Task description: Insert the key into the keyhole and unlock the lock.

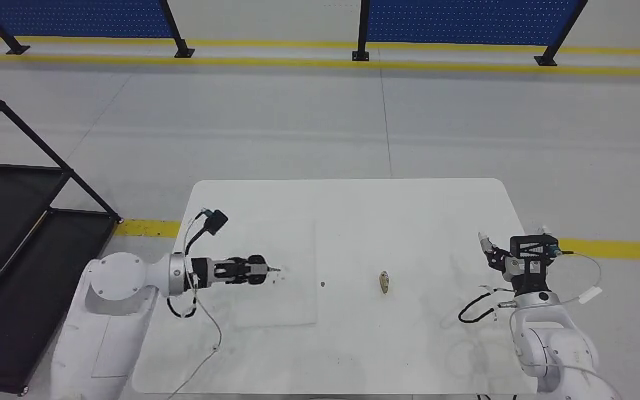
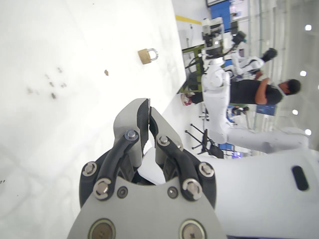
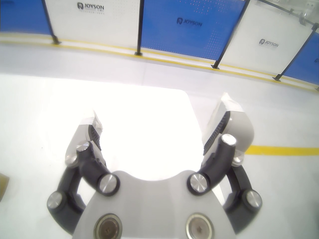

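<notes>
Left gripper [image 1: 272, 271] stands at 9 o'clock on the table [image 1: 420, 215]. Its fingers are pressed together, pinching one thin metal blade seen edge-on, apparently the key [image 2: 149, 99], which points toward 3 o'clock. A few specks mark the bare top beyond it. One lock [image 1: 384, 282] lies just past centre, well clear of every edge, with its long axis roughly 12 to 6. The shackle end is too small to tell from above. Right gripper [image 3: 162, 110] is at 3 o'clock near the edge, fingers spread wide.

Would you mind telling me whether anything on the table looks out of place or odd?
Nothing looks damaged or spilled. The lock lies flat mid-table, untouched, and a few small dark specks mark the table.
</notes>
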`<state>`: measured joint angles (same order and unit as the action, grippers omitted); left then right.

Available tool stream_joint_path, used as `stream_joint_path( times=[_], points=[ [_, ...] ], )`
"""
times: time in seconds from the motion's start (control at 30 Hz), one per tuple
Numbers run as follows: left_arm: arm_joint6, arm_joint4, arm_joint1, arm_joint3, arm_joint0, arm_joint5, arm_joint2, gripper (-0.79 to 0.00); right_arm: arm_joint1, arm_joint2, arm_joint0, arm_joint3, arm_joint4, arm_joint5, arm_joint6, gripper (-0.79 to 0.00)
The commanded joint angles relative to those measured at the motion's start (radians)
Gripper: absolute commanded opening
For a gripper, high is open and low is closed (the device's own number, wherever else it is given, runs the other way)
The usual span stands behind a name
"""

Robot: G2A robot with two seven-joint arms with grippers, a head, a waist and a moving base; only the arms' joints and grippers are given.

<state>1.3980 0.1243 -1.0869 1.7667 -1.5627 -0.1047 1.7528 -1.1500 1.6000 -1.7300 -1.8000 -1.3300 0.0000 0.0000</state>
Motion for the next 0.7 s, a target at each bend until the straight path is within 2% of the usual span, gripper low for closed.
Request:
stream_joint_path(
  times=[0.0, 0.17, 0.27, 0.67],
  points=[
    [0.037, 0.114, 0.002, -0.069, 0.024, -0.028, 0.01, -0.785, 0.0, 0.0, 0.0, 0.0, 0.0, 0.0, 0.0, 0.0],
    [0.125, 0.281, 0.009, -0.231, 0.1, -0.071, 0.009, -0.785, 0.0, 0.0, 0.0, 0.0, 0.0, 0.0, 0.0, 0.0],
    [0.138, 0.369, 0.015, -0.322, 0.158, -0.091, -0.03, -0.785, 0.0, 0.0, 0.0, 0.0, 0.0, 0.0, 0.0, 0.0],
    [0.138, 0.369, 0.015, -0.322, 0.158, -0.091, -0.03, -0.785, 0.0, 0.0, 0.0, 0.0, 0.0, 0.0, 0.0, 0.0]
  ],
)
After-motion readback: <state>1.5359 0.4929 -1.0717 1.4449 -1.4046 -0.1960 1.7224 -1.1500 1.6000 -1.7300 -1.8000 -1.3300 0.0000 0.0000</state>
